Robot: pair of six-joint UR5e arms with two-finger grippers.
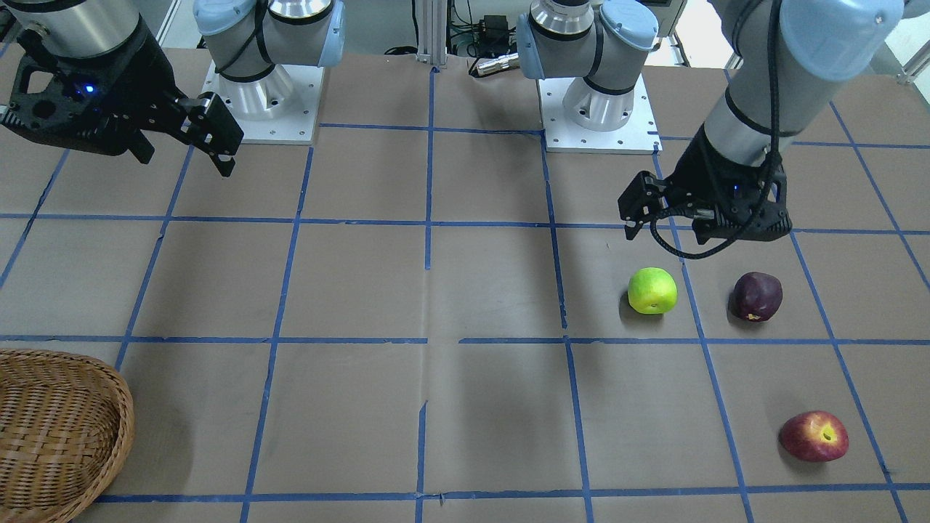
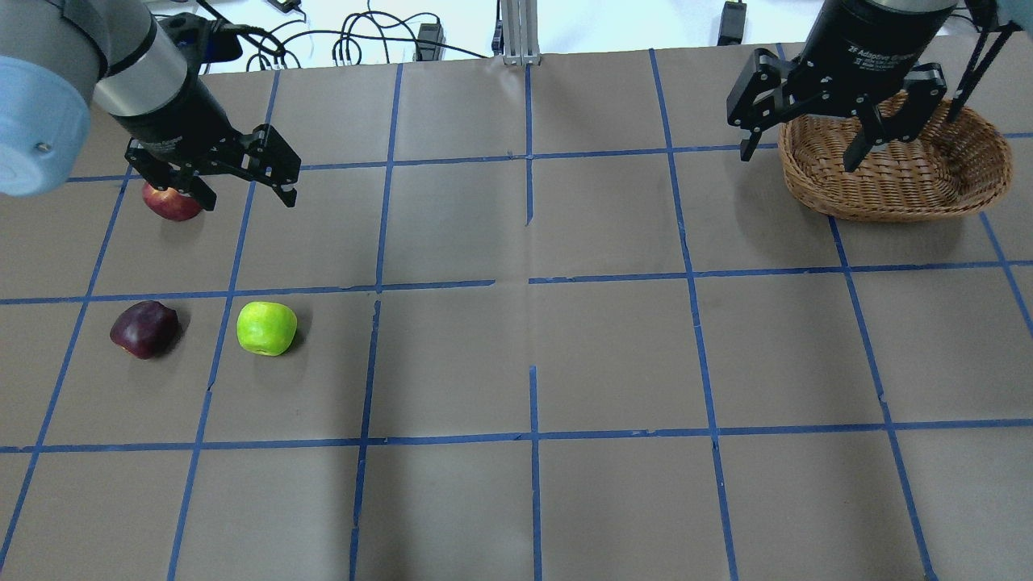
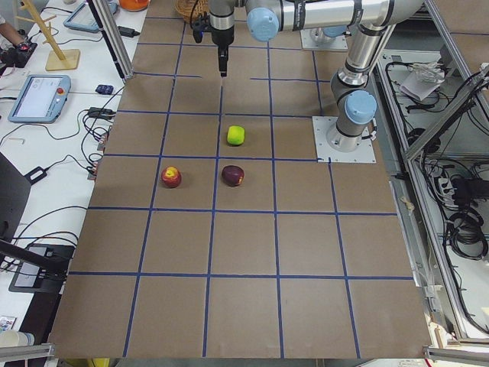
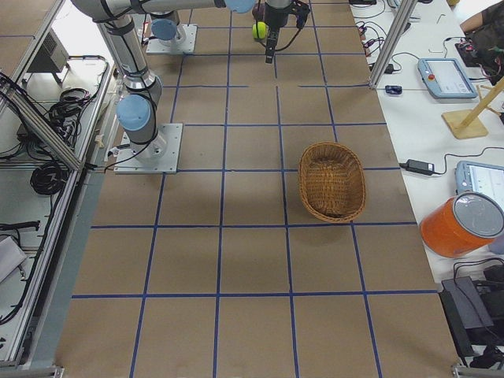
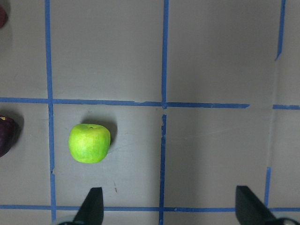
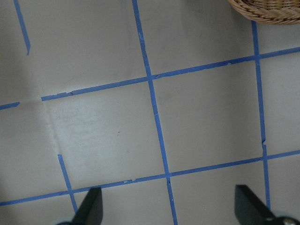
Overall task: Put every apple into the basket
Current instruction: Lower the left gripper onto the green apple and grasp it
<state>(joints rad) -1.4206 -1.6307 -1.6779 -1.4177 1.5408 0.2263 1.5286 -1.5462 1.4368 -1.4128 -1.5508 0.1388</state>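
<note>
- Left gripper (image 2: 250,200) hangs wide open and empty at the overhead view's left.
- Right gripper (image 2: 799,157), also wide, waits by the basket (image 2: 904,198) at upper right.
- Green apple (image 2: 266,328), maroon apple (image 2: 144,328) and red apple (image 2: 171,203) all lie on the table.
- I'd centre over the green apple first; the wrist view shows it off at lower left.

On the gridded brown surface (image 3: 244,252), the green apple (image 3: 236,135) lies at twelve o'clock from the maroon apple (image 3: 233,176), the red apple (image 3: 172,177) at its nine o'clock, all apart. The left end effector (image 3: 222,70) hangs beyond the green apple, toward twelve.
</note>
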